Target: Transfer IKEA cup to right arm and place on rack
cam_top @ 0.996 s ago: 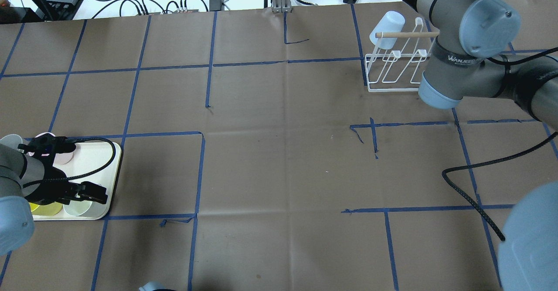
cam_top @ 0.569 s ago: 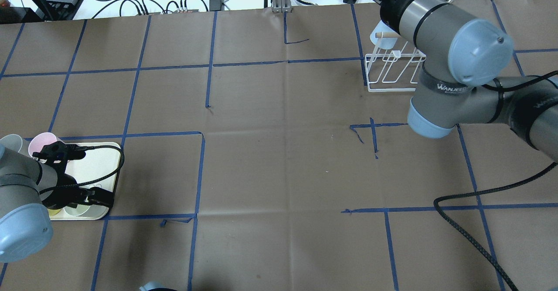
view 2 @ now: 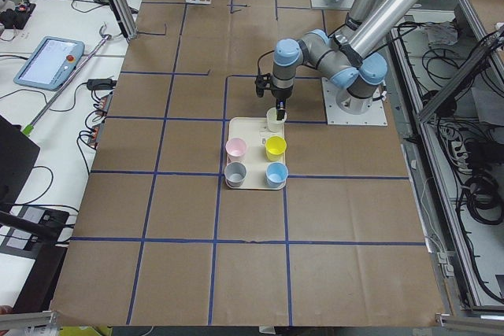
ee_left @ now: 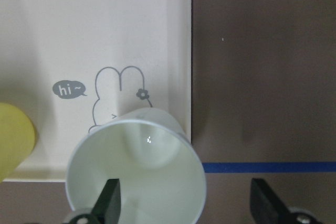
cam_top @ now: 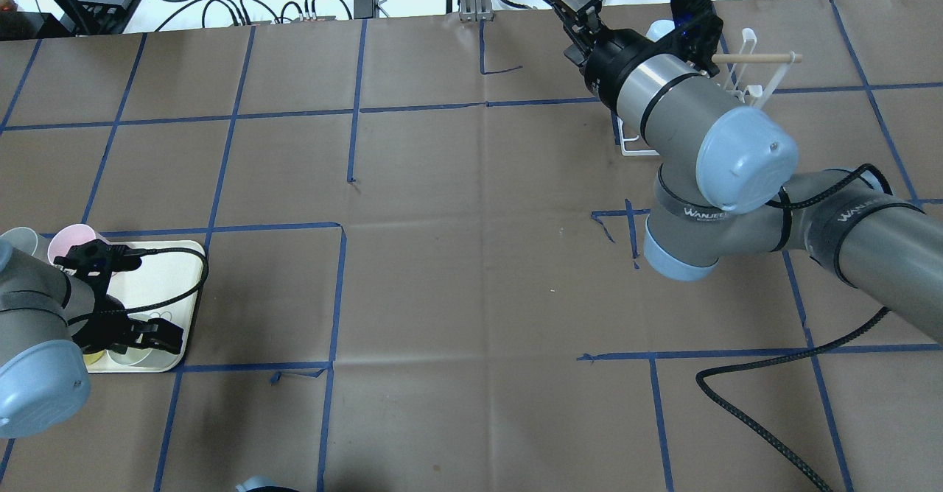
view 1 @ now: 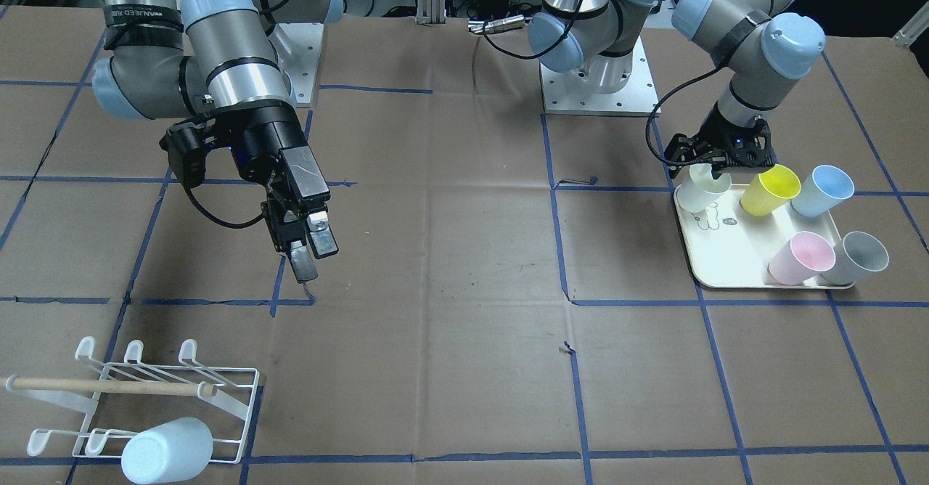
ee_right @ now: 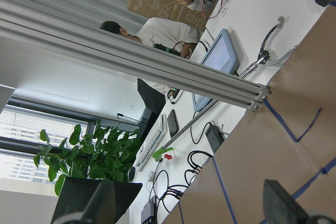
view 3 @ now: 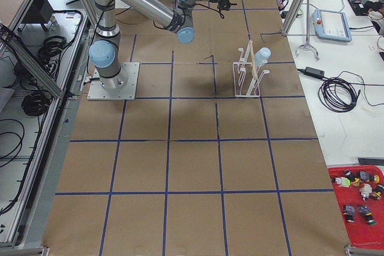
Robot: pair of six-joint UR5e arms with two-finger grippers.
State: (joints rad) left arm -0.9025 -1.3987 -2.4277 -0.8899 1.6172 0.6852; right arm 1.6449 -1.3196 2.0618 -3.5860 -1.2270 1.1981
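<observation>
Brown paper with blue tape lines covers my counter (view 1: 464, 369). My left pincer (ee_left: 186, 203) is wide open, right over the white cup (view 1: 702, 189) on the cream tray (view 1: 726, 249), at the right of the front view. One finger is inside the cup and one is outside, so the cup's wall is between them. I am not squeezing it yet.

My right pincer (view 1: 314, 261) is wide open too and holds nothing. It hangs at the left middle of the front view, well apart from the tray. The rack (view 1: 109, 385) stands at the lower left of that view, and a pale blue cup (view 1: 167, 449) is already on it.

So I think one cup is done. For the white cup, almost all is left: grab it, lift it, pass it to my right pincer, and put it on the rack.

Now I count. Five cups are on the tray: the white cup, a yellow cup (view 1: 769, 189), a blue cup (view 1: 822, 189), a pink cup (view 1: 798, 256) and a grey cup (view 1: 856, 258). With the one on the rack, that makes six cups. I see one tray, one rack and two pincers.
</observation>
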